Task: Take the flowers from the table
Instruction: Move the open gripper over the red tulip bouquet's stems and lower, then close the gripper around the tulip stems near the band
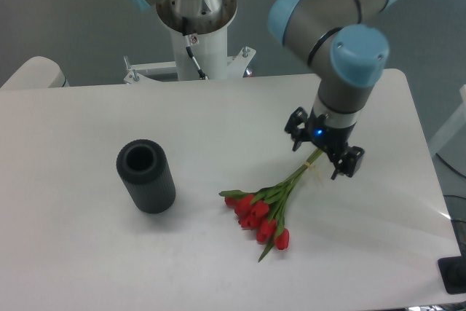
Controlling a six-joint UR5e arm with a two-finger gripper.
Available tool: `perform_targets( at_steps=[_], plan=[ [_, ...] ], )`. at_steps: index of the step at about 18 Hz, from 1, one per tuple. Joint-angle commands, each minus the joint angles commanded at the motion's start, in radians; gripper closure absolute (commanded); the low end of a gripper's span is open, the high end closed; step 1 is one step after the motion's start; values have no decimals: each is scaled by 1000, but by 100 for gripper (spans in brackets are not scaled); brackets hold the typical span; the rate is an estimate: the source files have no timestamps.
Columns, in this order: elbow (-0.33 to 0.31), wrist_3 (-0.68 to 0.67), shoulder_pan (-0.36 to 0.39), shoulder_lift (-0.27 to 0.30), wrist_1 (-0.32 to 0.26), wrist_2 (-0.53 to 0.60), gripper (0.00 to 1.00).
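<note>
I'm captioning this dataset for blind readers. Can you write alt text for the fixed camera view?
A robot arm's gripper is lowered over the stem end of the flowers, a bunch of red tulips lying on the table. A dark ribbed cylinder stands to the left, apart from them.

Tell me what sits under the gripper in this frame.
Under the gripper are the stem ends of the flowers, lying on the table. The stem tips are covered by it, but it is not touching them.

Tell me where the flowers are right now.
The flowers lie on the table, right of centre in the camera view, blooms toward the near edge. Their stem ends sit under the gripper, with the dark ribbed cylinder off to the left.
</note>
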Motion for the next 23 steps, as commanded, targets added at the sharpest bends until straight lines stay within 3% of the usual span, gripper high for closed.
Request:
perform_targets(
  at_steps=[2, 4, 12, 16, 23],
  plan=[
    [-49, -13, 2, -2, 86, -5, 0],
    [-88, -19, -8, -21, 121, -2, 0],
    [-100, -5, -34, -60, 189, 3, 0],
    [-108, -5, -51, -103, 255, 8, 0],
    [-131, 6, -55, -104, 260, 17, 0]
  ],
)
